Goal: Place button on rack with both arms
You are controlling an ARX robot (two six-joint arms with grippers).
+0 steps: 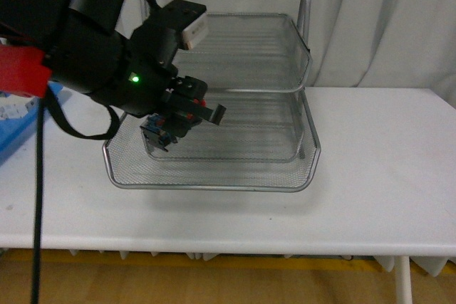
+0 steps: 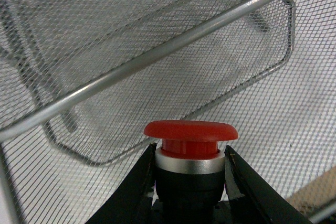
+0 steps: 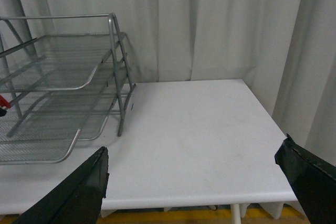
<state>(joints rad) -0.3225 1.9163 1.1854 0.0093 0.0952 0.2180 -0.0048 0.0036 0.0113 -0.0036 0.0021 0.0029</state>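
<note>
Left fingers (image 2: 130, 195) clamped on button (image 2: 190, 130) over rack (image 1: 214, 187) lowest tier; lower slowly, cap upright, then release; right fingers (image 3: 79, 195) spread, empty.

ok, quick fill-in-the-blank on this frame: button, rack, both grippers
1. The left gripper is shut on the button, whose cap is ____.
2. The right gripper is ____ and holds nothing.
3. The rack is built of silver wire ____.
4. The rack stands on a ____ table.

Missing words: red; open; mesh; white.
</note>
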